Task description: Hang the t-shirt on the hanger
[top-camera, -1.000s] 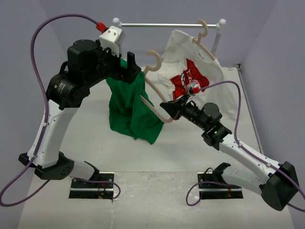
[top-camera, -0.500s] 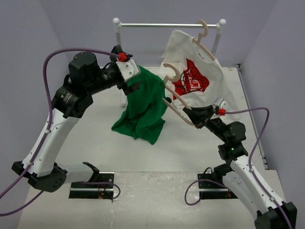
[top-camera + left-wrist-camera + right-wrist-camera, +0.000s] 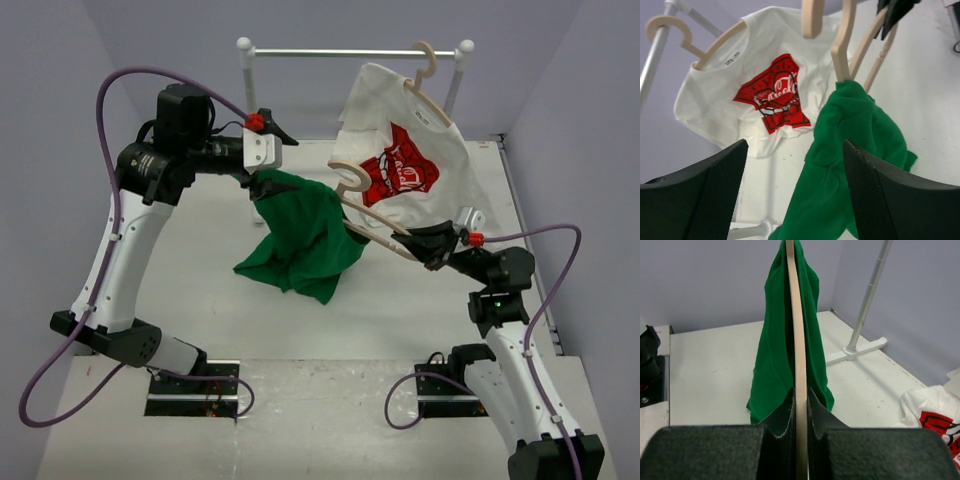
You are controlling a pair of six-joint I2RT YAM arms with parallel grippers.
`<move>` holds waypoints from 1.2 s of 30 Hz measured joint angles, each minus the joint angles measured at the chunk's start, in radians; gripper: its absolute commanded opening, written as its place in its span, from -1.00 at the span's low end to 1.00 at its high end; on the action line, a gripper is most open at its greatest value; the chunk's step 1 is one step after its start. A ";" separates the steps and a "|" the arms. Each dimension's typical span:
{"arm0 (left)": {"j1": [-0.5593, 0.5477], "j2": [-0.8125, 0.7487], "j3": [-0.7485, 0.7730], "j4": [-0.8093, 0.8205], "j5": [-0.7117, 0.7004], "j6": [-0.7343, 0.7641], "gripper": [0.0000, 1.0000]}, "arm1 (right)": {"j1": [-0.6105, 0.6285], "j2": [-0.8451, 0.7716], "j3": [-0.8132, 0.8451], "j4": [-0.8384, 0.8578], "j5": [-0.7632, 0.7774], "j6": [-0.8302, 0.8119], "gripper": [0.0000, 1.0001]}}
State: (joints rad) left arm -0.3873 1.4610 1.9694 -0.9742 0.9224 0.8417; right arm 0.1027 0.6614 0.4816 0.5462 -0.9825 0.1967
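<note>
White table [image 3: 200, 300] between lilac walls, rack [image 3: 350, 52] with white shirt [image 3: 400, 150] at far edge; t-shirt [image 3: 305, 235] draped on hanger [image 3: 385, 228] above mid-table, cloth hanging to the surface; right gripper [image 3: 430, 243] clamped on hanger's bare arm, left gripper [image 3: 794, 145] wide, empty, beside the cloth; bare surface left and front.

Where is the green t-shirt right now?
The green t-shirt hangs at the top view's centre, draped over the hanger that the right gripper holds, left of the white t-shirt.
</note>
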 measured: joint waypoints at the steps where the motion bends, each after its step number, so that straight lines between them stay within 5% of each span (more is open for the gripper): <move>1: 0.000 0.007 0.000 -0.019 0.018 0.008 0.59 | -0.005 0.011 0.022 -0.012 -0.027 -0.013 -1.00; 9: -0.016 0.042 0.000 -0.115 0.073 0.040 0.29 | -0.014 0.081 0.130 -0.051 -0.151 -0.082 -1.00; 15: -0.054 0.073 -0.009 -0.141 0.056 0.037 -0.34 | -0.014 0.130 0.149 -0.071 -0.178 -0.104 -1.00; 22: -0.073 0.081 -0.039 -0.142 0.019 0.024 -0.53 | -0.019 0.151 0.169 -0.079 -0.190 -0.119 -1.00; 25: -0.073 0.081 -0.043 -0.141 0.016 0.014 -0.91 | -0.020 0.160 0.177 -0.083 -0.197 -0.124 -1.00; 33: -0.077 0.070 -0.069 -0.141 0.033 0.013 -1.00 | -0.032 0.172 0.187 -0.089 -0.206 -0.126 -0.98; 34: -0.077 0.068 -0.070 -0.136 0.032 0.010 -1.00 | -0.032 0.172 0.187 -0.089 -0.204 -0.124 -0.42; 35: -0.077 0.065 -0.071 -0.129 0.028 0.005 -1.00 | -0.032 0.172 0.187 -0.089 -0.197 -0.120 0.41; 36: -0.077 0.062 -0.073 -0.118 0.022 -0.006 -1.00 | -0.032 0.172 0.187 -0.089 -0.183 -0.105 0.91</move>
State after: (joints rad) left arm -0.4647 1.5231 1.8962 -1.0923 0.9445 0.8360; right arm 0.0710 0.8331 0.6688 0.4568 -1.1655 0.0920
